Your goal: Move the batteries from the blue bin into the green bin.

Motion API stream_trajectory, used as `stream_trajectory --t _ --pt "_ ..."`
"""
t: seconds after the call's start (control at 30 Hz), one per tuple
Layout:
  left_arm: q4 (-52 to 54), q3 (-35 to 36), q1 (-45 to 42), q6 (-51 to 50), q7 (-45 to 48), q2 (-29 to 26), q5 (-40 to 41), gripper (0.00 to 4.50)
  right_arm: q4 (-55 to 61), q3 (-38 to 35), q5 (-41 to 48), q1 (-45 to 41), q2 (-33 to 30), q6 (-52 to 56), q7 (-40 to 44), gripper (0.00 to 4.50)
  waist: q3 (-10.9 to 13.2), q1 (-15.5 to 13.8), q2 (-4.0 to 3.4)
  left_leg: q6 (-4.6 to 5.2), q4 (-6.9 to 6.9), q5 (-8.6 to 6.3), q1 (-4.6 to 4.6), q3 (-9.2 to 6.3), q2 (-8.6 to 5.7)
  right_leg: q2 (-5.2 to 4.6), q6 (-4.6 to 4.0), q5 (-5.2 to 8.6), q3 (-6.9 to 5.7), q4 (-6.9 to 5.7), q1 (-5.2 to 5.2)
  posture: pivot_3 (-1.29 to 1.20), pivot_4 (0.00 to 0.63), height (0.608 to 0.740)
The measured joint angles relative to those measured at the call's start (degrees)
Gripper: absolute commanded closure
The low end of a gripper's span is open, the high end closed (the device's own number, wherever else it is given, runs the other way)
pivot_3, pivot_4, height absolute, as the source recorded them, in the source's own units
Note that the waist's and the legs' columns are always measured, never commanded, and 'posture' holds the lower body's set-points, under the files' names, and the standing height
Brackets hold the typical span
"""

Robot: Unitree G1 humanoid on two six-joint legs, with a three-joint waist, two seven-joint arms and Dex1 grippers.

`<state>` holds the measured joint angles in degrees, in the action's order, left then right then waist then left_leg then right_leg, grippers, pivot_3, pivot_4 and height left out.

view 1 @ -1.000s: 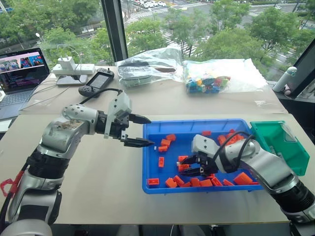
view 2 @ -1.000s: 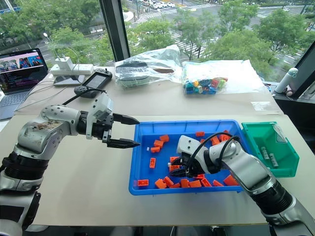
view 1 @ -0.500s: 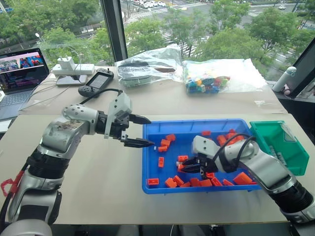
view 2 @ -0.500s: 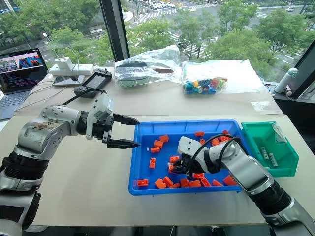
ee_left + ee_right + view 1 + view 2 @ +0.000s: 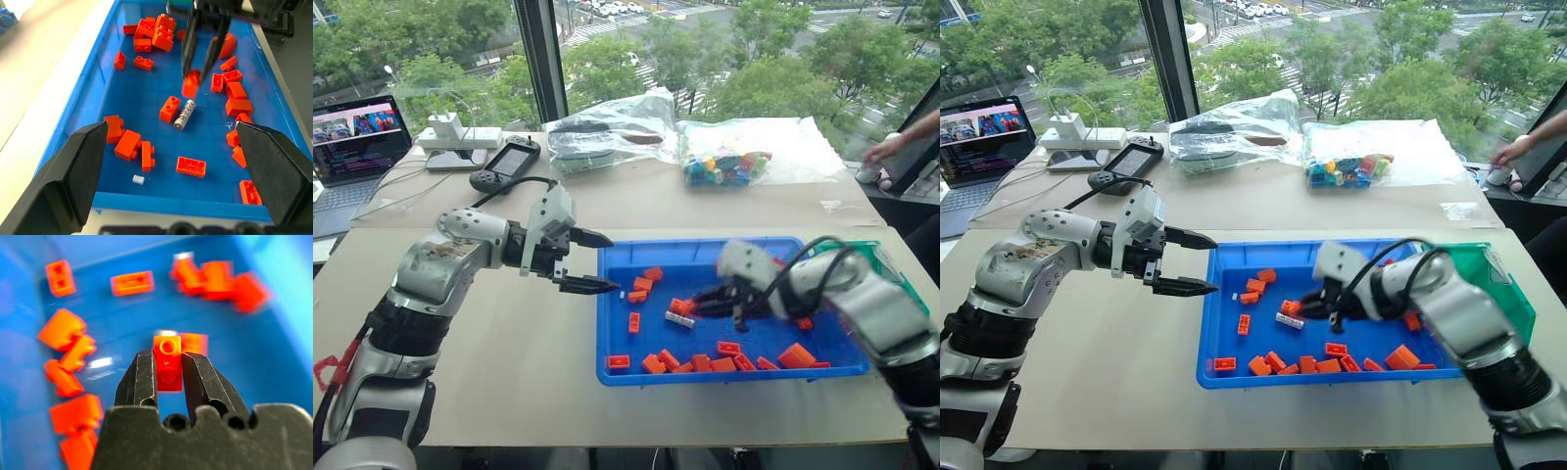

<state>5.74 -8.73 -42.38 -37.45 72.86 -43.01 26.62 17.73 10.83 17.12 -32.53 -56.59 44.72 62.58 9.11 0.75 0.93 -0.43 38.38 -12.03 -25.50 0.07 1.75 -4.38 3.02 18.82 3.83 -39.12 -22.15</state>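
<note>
1. The right tool [image 5: 168,377] is clamped on a small orange brick [image 5: 167,363], held above the floor of the blue bin [image 5: 636,372].
2. The left tool [image 5: 592,261] hangs over the surface [image 5: 509,372] just beside the blue bin's left rim, its two black fingers spread apart and holding nothing.
3. One battery [image 5: 184,114] lies on the blue bin's floor near its middle, just beside an orange brick [image 5: 169,108] and below the right tool.
4. More orange bricks [image 5: 705,362] line the bin's near edge, and others cluster by its far-left corner.
5. The green bin [image 5: 1508,294] stands against the blue bin's right end, partly hidden by the right arm.
6. A person's hand [image 5: 881,149] rests at the surface's far-right edge.
7. A laptop [image 5: 352,147] sits at the far-left corner.
</note>
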Motion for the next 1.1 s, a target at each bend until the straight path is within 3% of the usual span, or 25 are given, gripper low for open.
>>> stream_trajectory --t 0.03,0.1,0.2,0.4,0.63,1.1 --pt "-0.01 -0.01 0.0 0.0 0.02 0.0 0.0 0.0 -3.03 -0.13 -2.25 -0.06 -0.58 -1.74 -1.38 4.08 0.0 0.0 0.0 0.0 0.0 0.0 0.0 0.05 -0.01 -0.01 0.0 0.0 0.01 0.03 0.0 0.0 0.15 0.732" --pt "-0.02 -0.08 0.0 0.01 0.07 0.0 -0.01 0.0 -8.93 0.56 -6.87 -0.03 -1.25 -6.12 -3.78 3.05 0.01 0.04 0.01 0.0 0.0 0.0 -0.01 0.15 -0.02 -0.02 0.0 0.0 0.03 0.02 -0.04 0.0 0.15 0.732" --pt "-0.16 -0.15 0.0 0.04 0.17 0.04 -0.05 0.0 -14.96 1.4 -11.87 -0.08 -0.98 -11.82 -6.43 2.06 0.01 0.16 0.01 0.0 -0.04 0.0 -0.01 0.19 0.0 0.0 0.0 0.0 0.04 -0.01 -0.08 0.0 0.15 0.732" --pt "-0.22 -0.24 -0.05 0.05 0.25 0.16 -0.1 0.0 -9.73 0.92 -8.6 -0.13 3.16 -9.43 -4.25 0.11 0.01 0.68 0.01 0.0 -0.05 0.0 0.0 0.07 0.05 0.05 0.0 0.0 0.05 -0.08 -0.09 0.0 0.15 0.732" --pt "-0.23 -0.24 -0.06 0.05 0.31 0.13 -0.68 0.0 3.56 2.86 -0.97 4.5 6.73 1.64 -2.12 0.11 0.01 -0.23 0.01 0.0 0.01 0.0 -0.02 -0.07 -0.03 -0.03 0.0 0.0 0.01 -0.07 0.01 0.0 0.15 0.732" --pt "-0.24 -0.24 -0.4 0.05 0.55 -0.03 -0.82 0.0 4.39 4.95 -0.66 7.29 8.77 6.0 -6.72 0.11 0.01 0.15 0.02 0.0 0.0 0.0 -0.01 -0.05 0.0 0.02 0.0 0.0 0.02 -0.06 -0.04 0.0 0.15 0.732"
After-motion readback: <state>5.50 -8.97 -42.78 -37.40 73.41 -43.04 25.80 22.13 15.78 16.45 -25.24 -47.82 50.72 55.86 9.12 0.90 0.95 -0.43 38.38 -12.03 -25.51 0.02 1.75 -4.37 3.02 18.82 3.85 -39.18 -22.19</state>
